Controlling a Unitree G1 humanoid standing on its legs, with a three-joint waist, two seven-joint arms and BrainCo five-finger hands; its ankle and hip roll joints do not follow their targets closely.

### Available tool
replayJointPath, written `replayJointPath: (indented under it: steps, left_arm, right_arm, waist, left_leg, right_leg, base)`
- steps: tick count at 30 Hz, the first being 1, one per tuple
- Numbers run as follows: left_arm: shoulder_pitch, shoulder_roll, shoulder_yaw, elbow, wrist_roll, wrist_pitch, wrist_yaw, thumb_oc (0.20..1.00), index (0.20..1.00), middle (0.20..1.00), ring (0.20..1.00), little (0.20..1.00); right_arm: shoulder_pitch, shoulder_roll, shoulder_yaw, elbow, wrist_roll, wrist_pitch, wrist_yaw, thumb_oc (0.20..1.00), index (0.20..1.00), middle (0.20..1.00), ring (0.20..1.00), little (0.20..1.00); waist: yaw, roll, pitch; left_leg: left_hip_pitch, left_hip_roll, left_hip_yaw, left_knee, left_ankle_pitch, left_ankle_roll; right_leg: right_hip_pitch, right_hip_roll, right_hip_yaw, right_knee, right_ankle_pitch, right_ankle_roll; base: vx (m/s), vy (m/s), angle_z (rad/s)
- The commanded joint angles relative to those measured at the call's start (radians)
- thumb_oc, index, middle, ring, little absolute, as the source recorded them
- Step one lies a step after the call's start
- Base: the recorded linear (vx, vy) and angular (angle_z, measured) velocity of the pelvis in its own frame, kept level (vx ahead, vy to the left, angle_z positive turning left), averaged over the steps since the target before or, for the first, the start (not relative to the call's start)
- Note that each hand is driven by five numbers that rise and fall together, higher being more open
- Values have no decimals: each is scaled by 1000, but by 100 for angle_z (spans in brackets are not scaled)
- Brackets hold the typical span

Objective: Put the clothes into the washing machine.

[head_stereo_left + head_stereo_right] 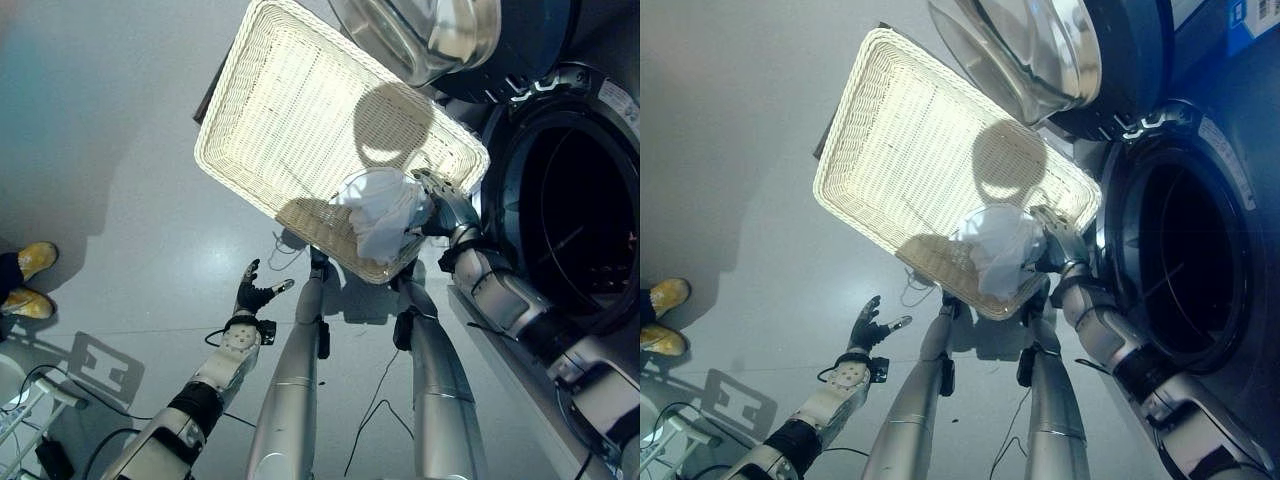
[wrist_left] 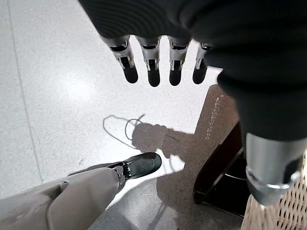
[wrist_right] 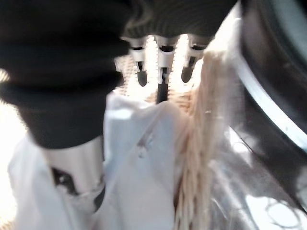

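basket [image 1: 300,110]: white wicker, on a dark stand just left of the washer; bare except at its near right corner.
clothes [image 1: 383,212]: one white bundle, bunched in that corner against the rim nearest the washer. Not in the drum.
washer [image 1: 560,215]: front loader at right, drum mouth dark, nothing visible inside.
door [image 1: 425,30]: swung open, hangs over the basket's far right corner.
right hand [image 1: 437,197]: at the bundle, on its washer side. Right wrist view shows fingers [image 3: 163,72] fairly straight, tips down at the cloth and wicker rim, thumb against the white fabric. No closed grasp visible; reads as reaching in or pressing, not holding.
left hand [image 1: 255,292]: out over bare floor [image 1: 110,180], well clear of the basket. Fingers spread and straight, holds nothing. Idle.
bystander: yellow shoes [image 1: 30,280] at far left edge, well apart from the work.
done: door open, basket beside the washer, right hand on the clothes.
left: close on the bundle, lift it over the rim, carry it right into the drum, release. Basically the whole transfer.
progress: early, my read. Grasp stage.
risk: loose cloth may snag on the wicker rim or trail out of a partial grip.
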Motion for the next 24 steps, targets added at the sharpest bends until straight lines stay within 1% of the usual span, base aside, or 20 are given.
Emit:
replayJointPath:
  steps: [1,4,7,9,12,13,15,16,19,20,24]
  left_arm:
    - [101,12,18,-8,21,-20,23,1000,1000,1000,1000,1000]
    - [106,9,23,13,17,-31,21,1000,1000,1000,1000,1000]
    - [102,0,24,40,19,-44,17,1000,1000,1000,1000,1000]
    - [94,-6,23,58,22,-50,12,1000,1000,1000,1000,1000]
    - [84,-13,23,73,29,-53,9,1000,1000,1000,1000,1000]
    - [75,-15,20,85,30,-56,5,1000,1000,1000,1000,1000]
    - [68,-16,18,92,33,-57,0,1000,1000,1000,1000,1000]
    - [60,-14,14,100,32,-61,-5,1000,1000,1000,1000,1000]
    - [48,-15,11,108,36,-61,-12,1000,1000,1000,1000,1000]
    - [40,-13,7,113,36,-60,-19,1000,1000,1000,1000,1000]
    - [20,-14,-3,127,41,-57,-30,1000,1000,1000,1000,1000]
  right_arm:
    - [42,-35,-38,-58,-25,-49,-59,1000,1000,1000,1000,1000]
    - [68,-39,-42,-91,-53,-97,-87,1000,1000,1000,1000,1000]
    - [61,-30,-31,-105,-55,-126,-105,1000,1000,1000,1000,1000]
    - [47,-24,-17,-102,-59,-128,-94,1000,1000,1000,1000,1000]
    - [24,-15,12,-95,-71,-114,-57,1000,1000,1000,1000,1000]
    - [2,-11,39,-87,-85,-93,-24,1000,1000,1000,1000,1000]
    - [-19,-10,61,-75,-79,-82,-11,1000,1000,1000,1000,1000]
    - [-45,-6,84,-54,-83,-62,18,1000,1000,1000,1000,1000]
    - [-75,2,114,-23,-71,-52,33,1000,1000,1000,1000,1000]
    - [-95,10,135,3,-82,-36,43,1000,1000,1000,1000,1000]
    - [-155,37,170,69,-76,-17,55,1000,1000,1000,1000,1000]
  waist:
    - [-22,-19,2]
    - [-29,-19,2]
    - [-29,-16,2]
    - [-28,-15,2]
    - [-22,-13,2]
    - [-18,-11,2]
    - [-13,-9,2]
    - [-8,-7,2]
    - [0,-3,2]
    - [6,0,2]
    - [19,7,2]
  left_leg:
    - [-1,-61,65,37,-68,20]
    - [-1,-60,67,41,-74,22]
    - [-2,-61,67,41,-76,21]
    - [0,-63,64,41,-77,19]
    - [-1,-65,61,40,-76,17]
    - [-1,-66,60,38,-75,16]
    - [0,-66,58,38,-74,16]
    - [0,-67,56,39,-74,14]
    - [-3,-70,54,40,-73,15]
    - [-3,-71,53,40,-71,15]
    - [-7,-77,49,40,-68,15]
  right_leg:
    - [49,35,18,-133,109,123]
    - [46,37,26,-130,106,124]
    - [47,37,29,-132,103,125]
    - [50,36,30,-134,100,125]
    - [53,34,26,-137,98,125]
    - [55,32,22,-139,98,125]
    - [58,28,18,-142,97,125]
    - [60,26,14,-142,96,125]
    - [60,22,5,-142,96,124]
    - [61,20,1,-142,96,123]
    - [62,15,-10,-147,98,121]
  base:
    - [3,23,-4]
    - [-3,4,-1]
    - [-8,6,-2]
    - [-12,3,-7]
    - [-4,-2,-2]
    - [0,0,0]
    - [0,0,0]
    - [0,0,0]
    - [1,-13,3]
    - [1,-17,4]
    - [0,-19,5]
